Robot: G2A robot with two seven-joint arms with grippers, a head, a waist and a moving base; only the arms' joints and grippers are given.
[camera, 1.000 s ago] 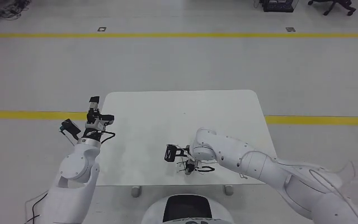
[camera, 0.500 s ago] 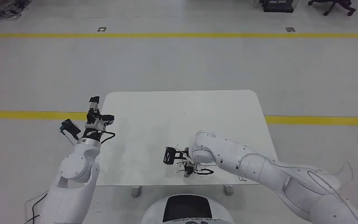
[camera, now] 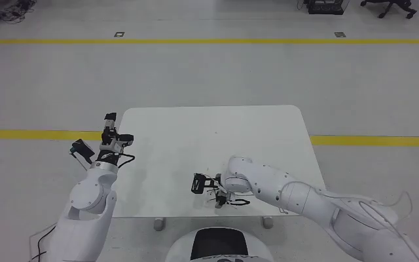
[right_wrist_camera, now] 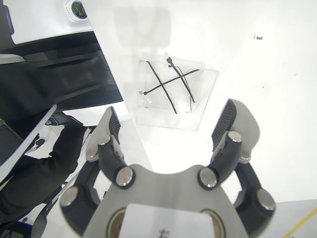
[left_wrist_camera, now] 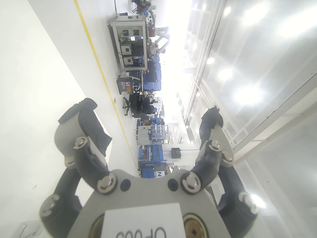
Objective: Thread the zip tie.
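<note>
Black zip ties (right_wrist_camera: 162, 84) lie crossed over one another inside a small clear box (right_wrist_camera: 171, 122) that sits on the white table (camera: 196, 131), close to its front edge. My right gripper (right_wrist_camera: 171, 110) hangs open just above the box with nothing between its fingers; in the top view the right gripper (camera: 220, 194) is at the table's front edge. At the table's left edge my left gripper (camera: 110, 122) is raised and pointing away from the table. The left gripper (left_wrist_camera: 149, 107) is open and empty.
The table's front edge (right_wrist_camera: 118, 92) runs right beside the clear box. A few small dark specks (right_wrist_camera: 258, 37) lie on the tabletop beyond it. The rest of the tabletop is bare white surface.
My right gripper has shifted slightly toward the table's front edge. The left arm has not moved.
</note>
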